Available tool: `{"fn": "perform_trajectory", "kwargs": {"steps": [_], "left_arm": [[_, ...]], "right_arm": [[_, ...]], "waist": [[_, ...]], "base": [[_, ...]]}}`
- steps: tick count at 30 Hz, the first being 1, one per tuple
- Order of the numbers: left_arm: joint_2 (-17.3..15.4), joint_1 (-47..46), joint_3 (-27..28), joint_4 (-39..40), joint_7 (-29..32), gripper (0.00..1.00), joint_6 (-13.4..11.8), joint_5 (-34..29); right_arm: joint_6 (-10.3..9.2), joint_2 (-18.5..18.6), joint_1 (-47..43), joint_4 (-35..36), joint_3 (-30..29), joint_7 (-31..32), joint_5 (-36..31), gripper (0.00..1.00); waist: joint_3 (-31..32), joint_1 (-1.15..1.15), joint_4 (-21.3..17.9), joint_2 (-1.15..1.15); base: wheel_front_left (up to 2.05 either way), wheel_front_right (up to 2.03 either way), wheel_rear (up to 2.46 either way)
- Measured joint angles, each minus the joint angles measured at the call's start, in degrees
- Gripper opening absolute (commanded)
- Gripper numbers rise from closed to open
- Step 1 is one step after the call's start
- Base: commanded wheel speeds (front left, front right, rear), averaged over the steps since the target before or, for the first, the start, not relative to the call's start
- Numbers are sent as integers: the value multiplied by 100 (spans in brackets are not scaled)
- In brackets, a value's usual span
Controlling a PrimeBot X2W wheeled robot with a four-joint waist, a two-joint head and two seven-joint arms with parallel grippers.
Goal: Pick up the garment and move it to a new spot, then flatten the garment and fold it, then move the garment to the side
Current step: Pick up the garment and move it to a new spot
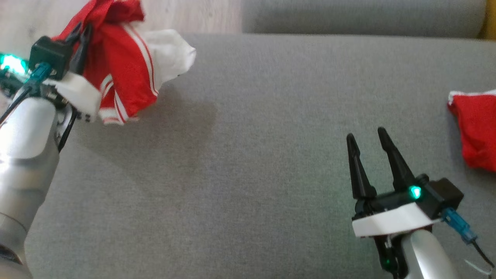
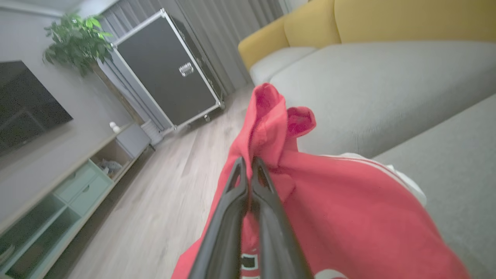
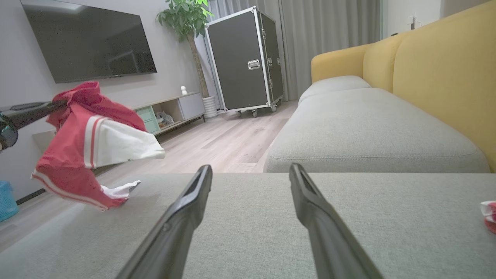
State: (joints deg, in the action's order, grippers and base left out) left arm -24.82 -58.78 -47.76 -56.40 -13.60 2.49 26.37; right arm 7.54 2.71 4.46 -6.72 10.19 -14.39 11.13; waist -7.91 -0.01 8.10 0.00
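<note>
Two red garments [image 1: 124,73] [image 1: 476,130], one grey sofa [image 1: 271,162].

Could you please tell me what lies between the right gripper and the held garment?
The stretch between the right gripper and the garment is bare grey cushion, as the head view shows.

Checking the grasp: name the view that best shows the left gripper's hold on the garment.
Left wrist view: the left gripper pinches the garment close up. Head view shows the pinch from behind; right wrist view, sideways from afar.
</note>
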Motion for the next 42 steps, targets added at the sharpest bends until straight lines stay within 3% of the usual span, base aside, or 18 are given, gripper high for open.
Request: {"fn": "perform_trajectory", "kwargs": {"steps": [8,16,23,32,39,40,42], "left_arm": [[-304,20,294,1708,-101,0,-253,-279],[-541,383,94,2596,70,0,-193,-375],[-491,636,-411,3398,359,0,9,-486],[-134,890,-1201,3787,365,0,308,-721],[387,767,-1527,3141,81,0,400,-879],[466,721,-1564,3025,62,99,411,-879],[643,643,-1589,2784,1,100,412,-909]], "right_arm": [[0,-1,-334,-62,33,0,216,100],[0,-4,-428,-54,140,0,352,100],[0,-3,-426,-47,162,0,359,100],[0,-2,-330,-20,261,0,359,100],[0,-1,-5,46,402,0,393,100],[0,-1,6,46,407,0,396,100],[0,-1,8,44,404,0,401,100]], "waist": [[619,-1,185,0],[941,0,118,0],[889,1,-183,0],[645,1,-876,0],[311,2,-1604,0],[266,2,-1679,0],[186,2,-1809,0]], "base": [[0,0,0],[0,0,0],[0,0,0],[0,0,0],[0,0,0],[0,0,0],[0,0,0]]}}
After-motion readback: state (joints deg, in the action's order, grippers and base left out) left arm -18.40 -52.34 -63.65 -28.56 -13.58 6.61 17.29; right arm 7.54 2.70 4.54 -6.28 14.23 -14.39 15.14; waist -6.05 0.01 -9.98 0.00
